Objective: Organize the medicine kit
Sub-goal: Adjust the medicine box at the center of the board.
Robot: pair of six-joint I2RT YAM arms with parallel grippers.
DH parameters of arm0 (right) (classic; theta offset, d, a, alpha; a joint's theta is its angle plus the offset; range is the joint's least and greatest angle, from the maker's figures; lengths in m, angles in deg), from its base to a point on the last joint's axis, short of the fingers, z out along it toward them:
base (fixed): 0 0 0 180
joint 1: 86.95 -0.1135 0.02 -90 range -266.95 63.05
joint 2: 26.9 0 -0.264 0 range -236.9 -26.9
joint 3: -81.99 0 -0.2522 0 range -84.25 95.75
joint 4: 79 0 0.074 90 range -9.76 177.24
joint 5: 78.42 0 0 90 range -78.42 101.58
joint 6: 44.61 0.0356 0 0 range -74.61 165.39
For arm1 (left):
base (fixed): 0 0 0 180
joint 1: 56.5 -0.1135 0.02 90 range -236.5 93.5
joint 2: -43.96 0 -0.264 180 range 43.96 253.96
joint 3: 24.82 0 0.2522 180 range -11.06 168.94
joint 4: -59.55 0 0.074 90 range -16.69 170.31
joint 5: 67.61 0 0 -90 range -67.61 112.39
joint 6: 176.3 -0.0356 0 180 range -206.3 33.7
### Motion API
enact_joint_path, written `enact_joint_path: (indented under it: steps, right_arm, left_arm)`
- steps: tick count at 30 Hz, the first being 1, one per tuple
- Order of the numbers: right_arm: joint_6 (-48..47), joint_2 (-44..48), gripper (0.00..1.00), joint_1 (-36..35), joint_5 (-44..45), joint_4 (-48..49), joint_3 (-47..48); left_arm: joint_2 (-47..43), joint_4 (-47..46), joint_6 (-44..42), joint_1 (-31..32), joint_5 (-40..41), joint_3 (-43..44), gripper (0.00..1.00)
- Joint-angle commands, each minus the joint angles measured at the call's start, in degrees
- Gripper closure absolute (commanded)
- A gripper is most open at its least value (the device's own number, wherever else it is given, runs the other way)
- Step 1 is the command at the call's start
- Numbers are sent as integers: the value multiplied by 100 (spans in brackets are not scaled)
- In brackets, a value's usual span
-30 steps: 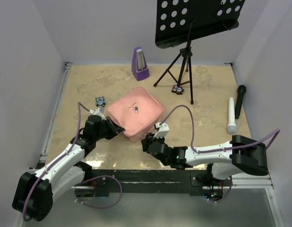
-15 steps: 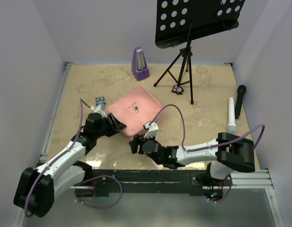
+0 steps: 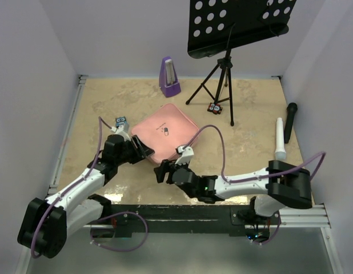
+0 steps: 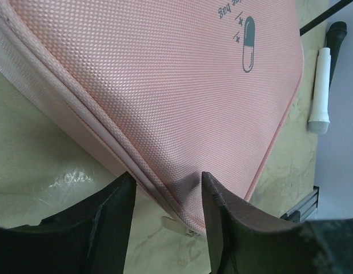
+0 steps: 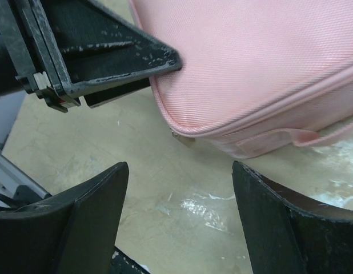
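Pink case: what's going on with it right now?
The medicine kit lies zipped shut. The left gripper is opening around its near-left edge, letting go of the fabric between the fingers. The right gripper is open and faces the near corner of the kit, where the small zipper pull sits. It is not touching the pull. Nothing has been unzipped yet.

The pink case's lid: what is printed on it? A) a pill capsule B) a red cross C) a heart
A: the left wrist view shows a small two-tone capsule logo on the lid of the pink case.
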Motion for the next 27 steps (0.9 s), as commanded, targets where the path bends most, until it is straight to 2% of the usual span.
enact_joint_path:
  steps: [1, 5, 9, 12, 16, 18, 20, 24, 27]
  right_arm:
    - [327, 928, 21, -27, 408, -108, -474]
    - [625, 1483, 21, 70, 601, -714, -677]
    - [1029, 1686, 22, 578, 496, -1137, -764]
    - [1268, 1721, 28, 1123, 251, -1199, -878]
    - [1338, 1739, 39, 1405, 364, -1312, -809]
    - [1190, 1686, 39, 1607, 268, -1252, -756]
    - [1075, 1642, 34, 1766, 163, -1226, -677]
    - [593, 1738, 27, 2064, -276, -550, -782]
    - [241, 1590, 23, 2450, -855, -67, -809]
  left_arm:
    - [-322, 124, -306, -18, 36, 403, 45]
    - [-726, 940, -596, -27, 316, 755, 34]
    - [-1261, 1609, -842, -62, 965, 1106, 22]
    - [-1263, 1778, -930, -211, 1545, 1370, 19]
    - [-755, 1638, -1237, -597, 2056, 1739, 20]
    - [-289, 1322, -1343, -1000, 1909, 1836, 21]
    - [246, 962, -1387, -1239, 1724, 1898, 21]
    - [1231, 557, -1353, -1372, 1216, 2196, 21]
    - [1575, -84, -1142, -1372, 714, 2066, 20]
